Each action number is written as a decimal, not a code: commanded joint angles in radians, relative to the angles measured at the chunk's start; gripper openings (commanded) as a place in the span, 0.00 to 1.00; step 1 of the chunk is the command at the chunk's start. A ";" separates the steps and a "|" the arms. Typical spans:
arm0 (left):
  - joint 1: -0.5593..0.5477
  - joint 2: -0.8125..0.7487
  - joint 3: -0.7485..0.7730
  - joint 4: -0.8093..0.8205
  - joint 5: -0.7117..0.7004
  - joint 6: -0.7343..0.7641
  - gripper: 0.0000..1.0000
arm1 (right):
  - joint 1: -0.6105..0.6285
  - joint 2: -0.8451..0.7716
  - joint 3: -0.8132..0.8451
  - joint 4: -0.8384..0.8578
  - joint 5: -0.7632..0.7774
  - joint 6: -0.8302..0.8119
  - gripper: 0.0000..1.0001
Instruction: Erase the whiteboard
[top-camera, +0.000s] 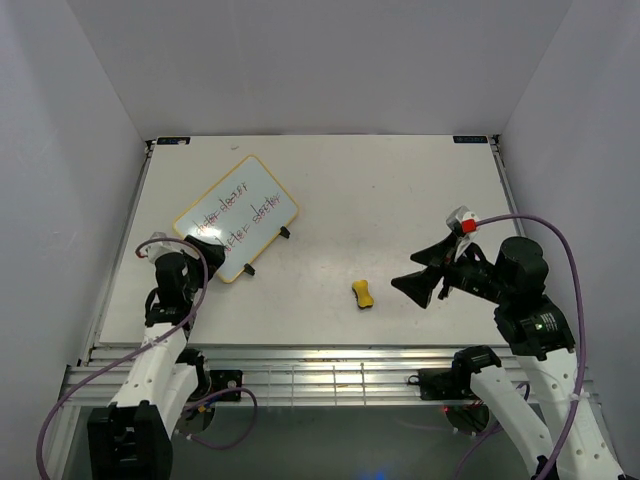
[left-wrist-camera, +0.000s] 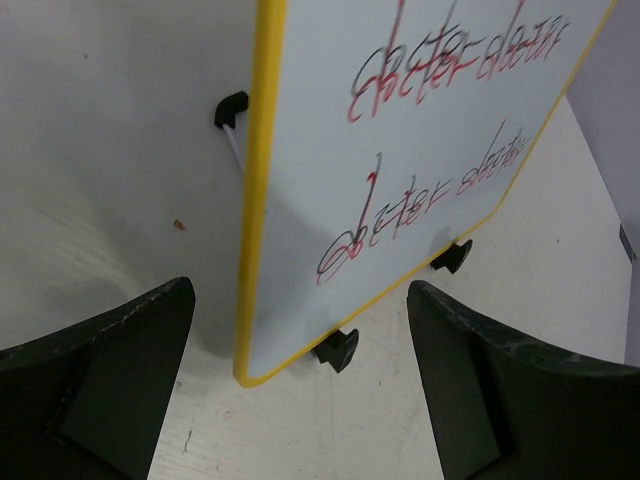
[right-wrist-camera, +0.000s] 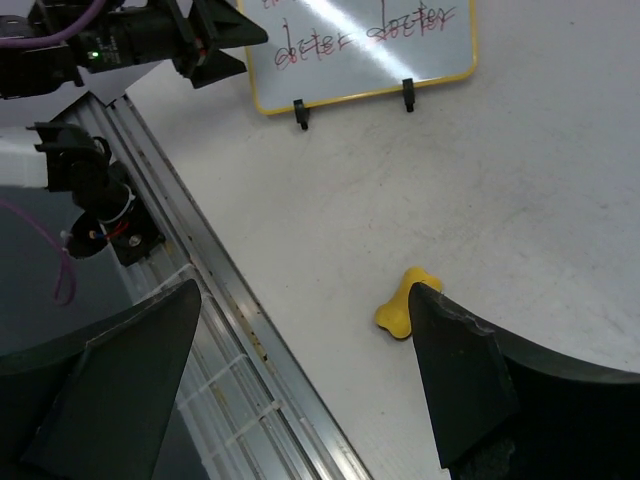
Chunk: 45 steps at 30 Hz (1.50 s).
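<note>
The whiteboard has a yellow frame and black feet and lies tilted at the table's left, with two lines of red and black handwriting on it. It also shows in the left wrist view and the right wrist view. My left gripper is open and empty, just short of the board's near corner. The yellow bone-shaped eraser lies on the table. My right gripper is open above the table, just right of the eraser. Its right finger hides part of the eraser.
The white table ends at a metal rail along the near edge. White walls enclose the left, back and right. Purple cables loop from both arms.
</note>
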 joint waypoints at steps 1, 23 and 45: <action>0.045 0.030 -0.125 0.330 0.096 -0.039 0.98 | 0.040 -0.017 0.021 0.054 -0.077 -0.054 0.90; 0.224 0.255 -0.247 0.898 0.361 -0.042 0.98 | 0.132 -0.020 0.061 -0.024 -0.094 -0.146 0.90; 0.295 0.836 -0.255 1.591 0.598 -0.183 0.62 | 0.141 0.005 0.047 -0.021 -0.105 -0.149 0.90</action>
